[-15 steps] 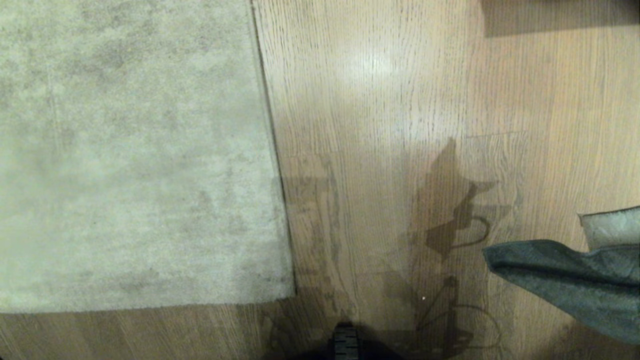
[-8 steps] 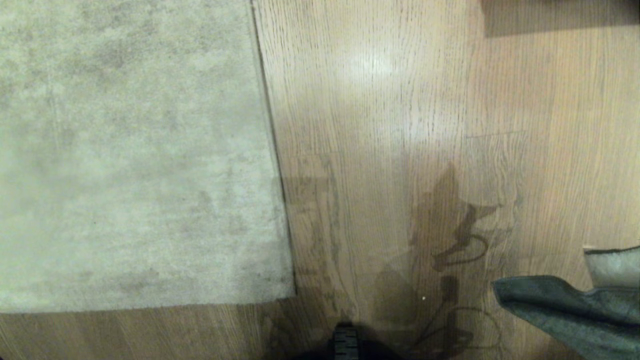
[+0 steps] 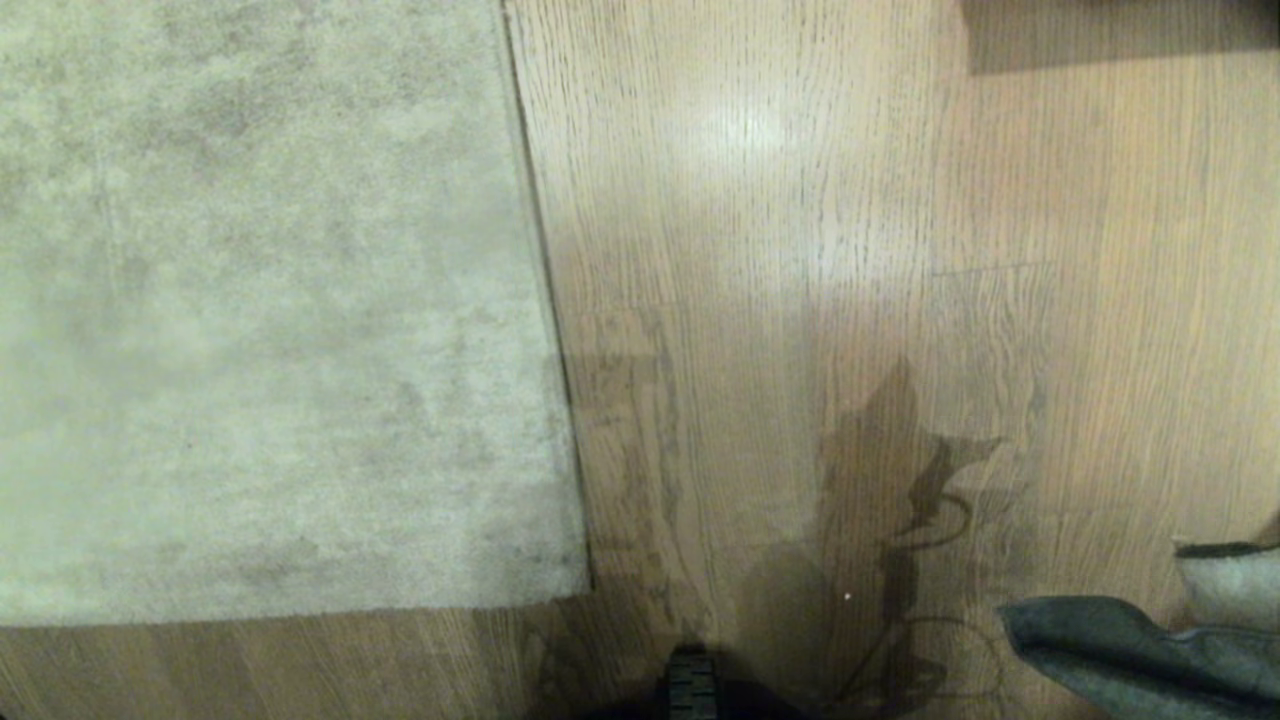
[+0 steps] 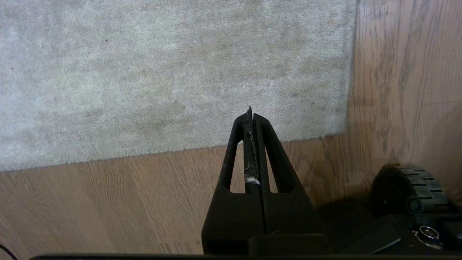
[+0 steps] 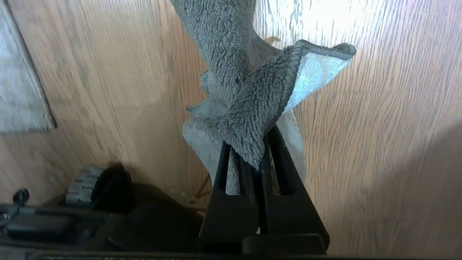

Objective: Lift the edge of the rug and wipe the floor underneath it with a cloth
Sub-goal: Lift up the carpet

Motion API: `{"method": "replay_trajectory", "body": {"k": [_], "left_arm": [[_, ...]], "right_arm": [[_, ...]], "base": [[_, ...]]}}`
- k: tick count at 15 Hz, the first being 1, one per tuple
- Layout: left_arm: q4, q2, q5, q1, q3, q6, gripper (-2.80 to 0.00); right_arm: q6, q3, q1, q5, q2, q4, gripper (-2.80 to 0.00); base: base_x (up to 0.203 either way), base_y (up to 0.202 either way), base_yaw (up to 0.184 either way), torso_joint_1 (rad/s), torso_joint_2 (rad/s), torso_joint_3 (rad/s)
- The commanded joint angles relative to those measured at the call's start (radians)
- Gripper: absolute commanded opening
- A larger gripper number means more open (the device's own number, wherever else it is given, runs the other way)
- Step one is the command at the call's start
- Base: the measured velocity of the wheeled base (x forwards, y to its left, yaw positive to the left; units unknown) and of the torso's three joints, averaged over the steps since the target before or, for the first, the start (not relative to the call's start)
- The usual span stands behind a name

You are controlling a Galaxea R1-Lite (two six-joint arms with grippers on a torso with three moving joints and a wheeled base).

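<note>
Rug covered the left part of the head view, lying flat on the floor, which took up the rest as bare light wood-grain planks. The rug edge nearest the working area was the rug's right-hand border: a straight bound line whose long axis ran away from the robot, ending at the near right corner. A second border ran crosswise along the near side. Both lay flat; no part was lifted, so the floor underneath was not yet exposed.

Left gripper: its two black fingers were pressed together, nothing held, only lint on the pads. Its wrist view showed the tips above the rug's near border, with the corner and the long edge off toward the robot's right, near but not touching. It was not in the head view.

Right gripper: clamped on the cloth, a bunched fold pinched between the fingers, dark grey pile outward and a pale side showing at one flap. In the head view the cloth hung at the lower right, well apart from the rug, with bare planks between.

Judgement: the deciding relation was sideways. The edge lay to the left of the cloth-bearing arm and just right of the empty left gripper, so the left arm was nearer and better placed for lifting. It would have to open first, then take the border across its long axis.
</note>
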Motion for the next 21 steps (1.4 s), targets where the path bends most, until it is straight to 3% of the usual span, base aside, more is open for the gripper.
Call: {"method": "replay_trajectory", "body": {"k": [1,4,21], "left_arm": [[-0.001,0.000,-0.001,0.000,0.000,0.000,-2.80],[-0.001,0.000,0.000,0.000,0.000,0.000,-2.80],[0.000,0.000,0.000,0.000,0.000,0.000,-2.80]], "right_arm": [[-0.003,-0.012,0.002,-0.006,-0.093,0.046,-2.80],[-0.015,0.002,0.004,-0.118,-0.113,0.092,-2.80],[0.066,0.002,0.004,-0.123,-0.113,0.093,-2.80]], "base": [[0.000,0.000,0.000,0.000,0.00,0.000],[0.000,0.000,0.000,0.000,0.00,0.000],[0.000,0.000,0.000,0.000,0.00,0.000]]}}
